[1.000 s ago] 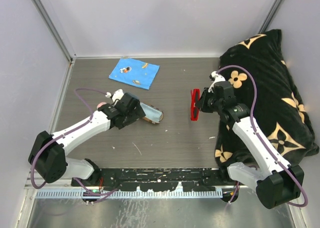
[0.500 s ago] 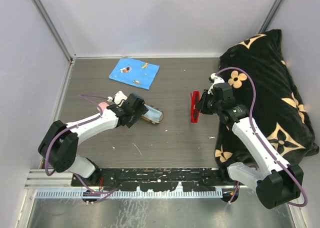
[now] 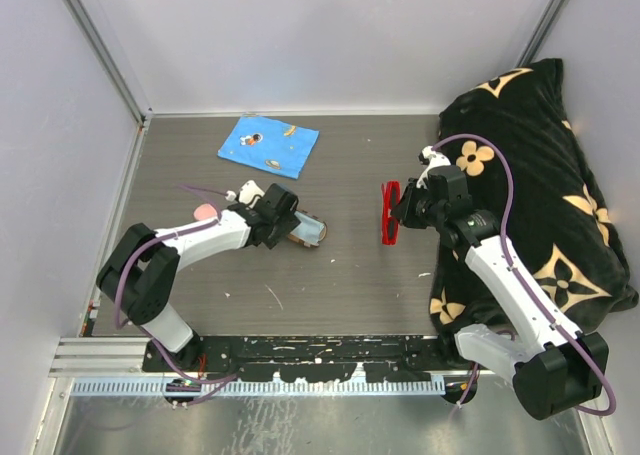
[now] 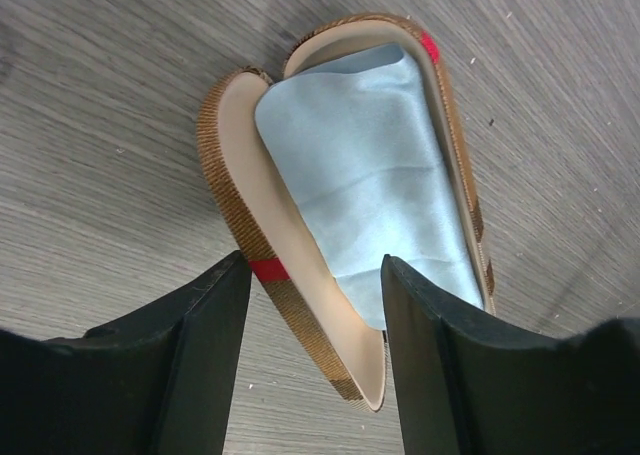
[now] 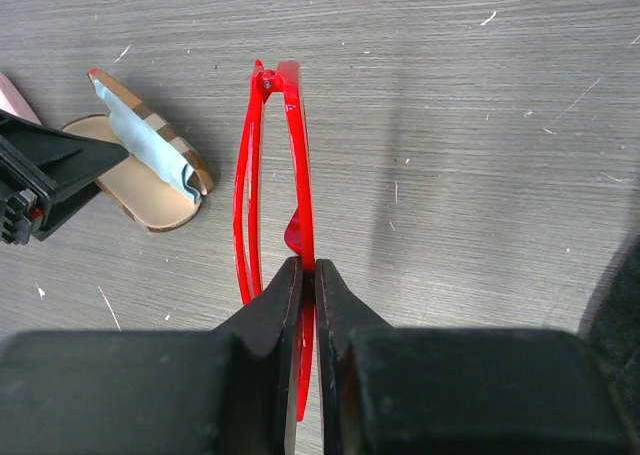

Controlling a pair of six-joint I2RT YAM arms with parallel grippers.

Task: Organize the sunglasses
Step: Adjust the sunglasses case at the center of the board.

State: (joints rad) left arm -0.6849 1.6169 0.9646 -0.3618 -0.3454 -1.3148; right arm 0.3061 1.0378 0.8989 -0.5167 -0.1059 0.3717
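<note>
Left gripper [image 3: 287,221] is mid-bench, about half open and closing. Its fingers [image 4: 200,345] straddle the near end of an open brown woven clamshell glasses case [image 4: 232,165]. Can't tell if either finger touches it, and nothing is clamped. The case lies flat on the grey wood-grain bench [image 3: 350,275], tan lining up, with a light blue wiping cloth [image 4: 360,175] tucked inside. A pink rounded object [image 3: 205,211] sits just behind the left arm, mostly hidden.

Right gripper [image 5: 301,271] is pinched tight on the bright red angular plastic sunglasses [image 5: 292,155]. They are folded, held on edge, lens plane vertical. Can't tell if the lower edge touches the bench. They sit right of the case, well apart from it [image 3: 389,211].

A black cushion with tan flower print [image 3: 545,175] fills the right side. At the back, left of centre, there is a blue printed cloth [image 3: 268,145], flat on the bench.
</note>
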